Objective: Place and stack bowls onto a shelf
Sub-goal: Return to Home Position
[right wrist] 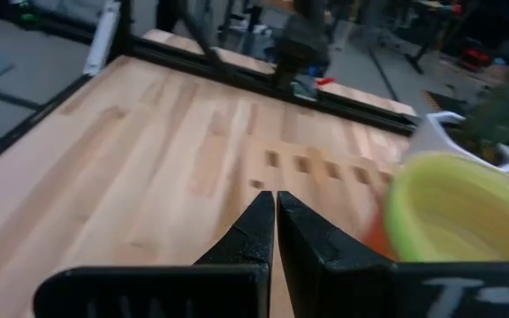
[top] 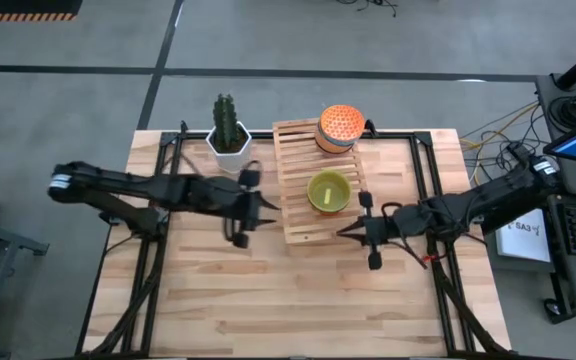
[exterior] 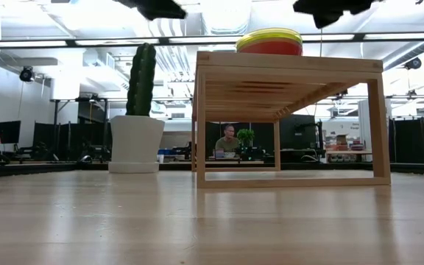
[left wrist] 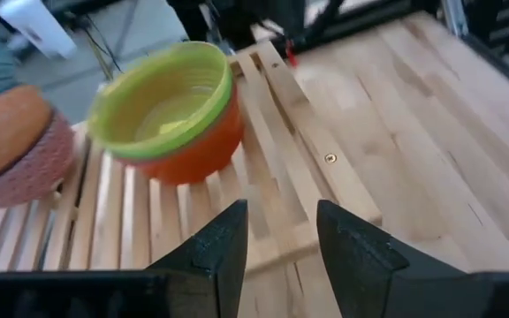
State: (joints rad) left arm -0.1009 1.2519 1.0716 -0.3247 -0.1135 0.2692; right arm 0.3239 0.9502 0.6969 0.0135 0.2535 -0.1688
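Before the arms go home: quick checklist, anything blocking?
1. Left gripper open, empty: ok.
2. Right gripper shut, empty: ok.
3. Both grippers off the bowls: ok.
4. Yellow-topped stack level on shelf: ok.
5. Lattice-topped stack fully on the shelf's far end: cannot tell.
6. Cactus pot upright: ok.

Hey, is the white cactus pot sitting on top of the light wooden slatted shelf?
No, the white cactus pot stands on the wooden tabletop beside the light wooden slatted shelf, not on it.
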